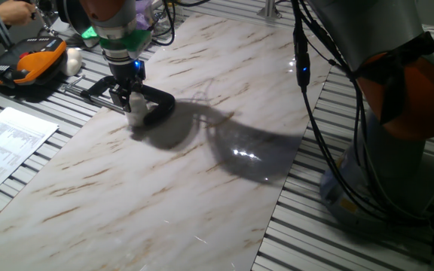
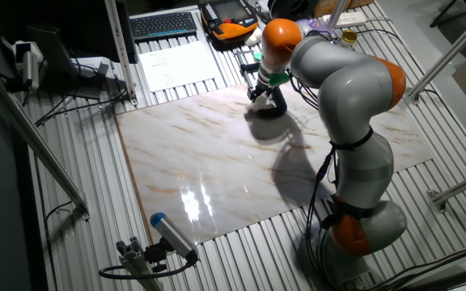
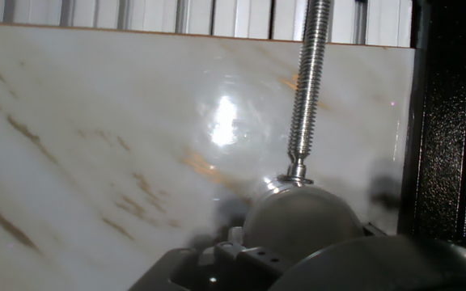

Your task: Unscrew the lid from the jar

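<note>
A: Translucent-white jar (image 1: 137, 113) sits in a black clamp (image 1: 153, 102) at the marble slab's (image 1: 202, 165) far edge; gripper (image 1: 130, 96) partly closed around its lid (image 1: 135, 98).

B: Judgement: keep wrist axis centred over the lid, twist without side-load.

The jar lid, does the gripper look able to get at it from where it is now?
Probably yes. The gripper hangs right over the small whitish jar, which sits in a black clamp on the marble table. Nothing stands between them, though whether the fingers already grip the lid cannot be told.
</note>
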